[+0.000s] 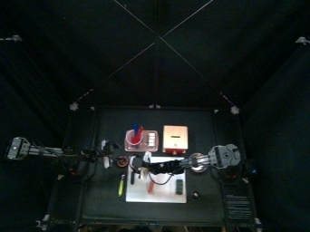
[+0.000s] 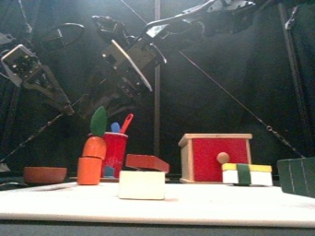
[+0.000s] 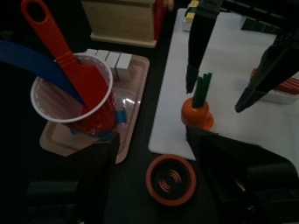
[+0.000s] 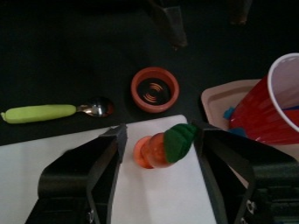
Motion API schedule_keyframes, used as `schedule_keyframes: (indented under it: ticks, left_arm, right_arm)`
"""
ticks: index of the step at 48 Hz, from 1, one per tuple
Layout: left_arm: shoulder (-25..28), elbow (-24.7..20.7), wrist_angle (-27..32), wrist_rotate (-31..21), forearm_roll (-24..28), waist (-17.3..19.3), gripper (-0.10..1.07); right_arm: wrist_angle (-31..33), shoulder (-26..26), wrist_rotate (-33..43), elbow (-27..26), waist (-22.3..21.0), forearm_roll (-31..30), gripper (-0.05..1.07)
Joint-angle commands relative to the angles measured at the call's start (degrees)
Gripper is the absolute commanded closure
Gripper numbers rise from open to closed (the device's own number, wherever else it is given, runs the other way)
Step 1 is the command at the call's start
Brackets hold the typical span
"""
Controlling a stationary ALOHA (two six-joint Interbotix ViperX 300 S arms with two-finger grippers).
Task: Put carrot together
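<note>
I see the right end effector (image 4: 162, 140) with its jaws spread wide, gripping nothing. The carrot (image 4: 163, 147) stands upright on the white board (image 4: 70, 184), directly between those open jaws and touching neither; its green leafy top (image 3: 202, 86) points up toward the wrist. Just beyond the jaw tips sits a small brown bowl (image 4: 155, 87), with a green-handled scoop (image 4: 52, 111) off to one side of it. The red cup (image 4: 271, 101) stands on its tray, just outside one jaw. The left end effector (image 3: 163, 188) has its jaws wide open and empty; it hangs above the brown bowl, beside the carrot.
</note>
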Motion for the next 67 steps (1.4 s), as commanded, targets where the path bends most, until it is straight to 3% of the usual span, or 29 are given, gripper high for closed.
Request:
schedule_keyframes:
  ticks: [1, 19, 45, 67]
  left_arm:
    - [0.1, -0.7, -0.3, -0.2, 0.1, 0.1, 0.03]
    - [0.1, -0.9, -0.2, -0.2, 0.1, 0.1, 0.03]
    - [0.1, -1.8, -1.2, -0.4, -0.4, -0.2, 0.03]
    - [0.2, -4.0, -17.2, -0.3, -3.6, -0.8, 0.03]
  right_arm:
    - [0.7, -3.8, 0.1, -1.2, 0.0, -0.2, 0.11]
    - [5.4, -6.7, 0.2, 0.3, 0.4, 0.4, 0.11]
    - [5.7, -11.9, 0.9, 7.1, 0.6, 5.0, 0.11]
    - [5.4, -23.8, 1.0, 19.5, 1.3, 10.5, 0.13]
